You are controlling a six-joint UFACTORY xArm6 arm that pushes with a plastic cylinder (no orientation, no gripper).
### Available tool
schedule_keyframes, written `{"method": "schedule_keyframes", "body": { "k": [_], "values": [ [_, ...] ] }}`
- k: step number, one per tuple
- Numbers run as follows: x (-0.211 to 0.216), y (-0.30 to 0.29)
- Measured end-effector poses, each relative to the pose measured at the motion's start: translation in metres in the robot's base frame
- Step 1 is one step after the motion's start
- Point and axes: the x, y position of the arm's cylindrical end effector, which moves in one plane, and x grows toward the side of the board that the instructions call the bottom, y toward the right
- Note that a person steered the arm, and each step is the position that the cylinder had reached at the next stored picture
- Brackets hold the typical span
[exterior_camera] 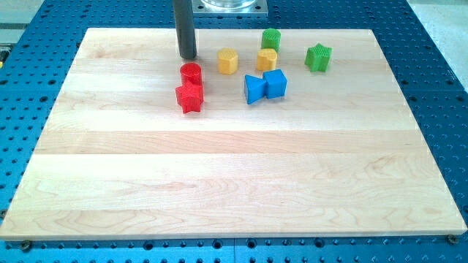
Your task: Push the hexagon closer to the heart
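Observation:
A yellow hexagon [228, 61] sits near the top middle of the wooden board [234, 175]. A yellow heart [267, 59] lies a short gap to its right. My tip [188, 57] rests on the board to the left of the hexagon, apart from it. It is just above a red cylinder [191, 73], with a small gap between them. A red star [189, 97] touches the cylinder from below.
A green block [271, 38] stands just above the heart. A green star [318, 57] is further right. Two blue blocks [255, 88] [275, 83] touch each other just below the heart. The board lies on a blue perforated table [439, 88].

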Motion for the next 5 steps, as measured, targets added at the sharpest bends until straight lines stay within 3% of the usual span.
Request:
{"method": "schedule_keyframes", "body": {
  "k": [4, 5],
  "values": [
    [0.006, 0.078],
    [0.006, 0.073]
  ]
}}
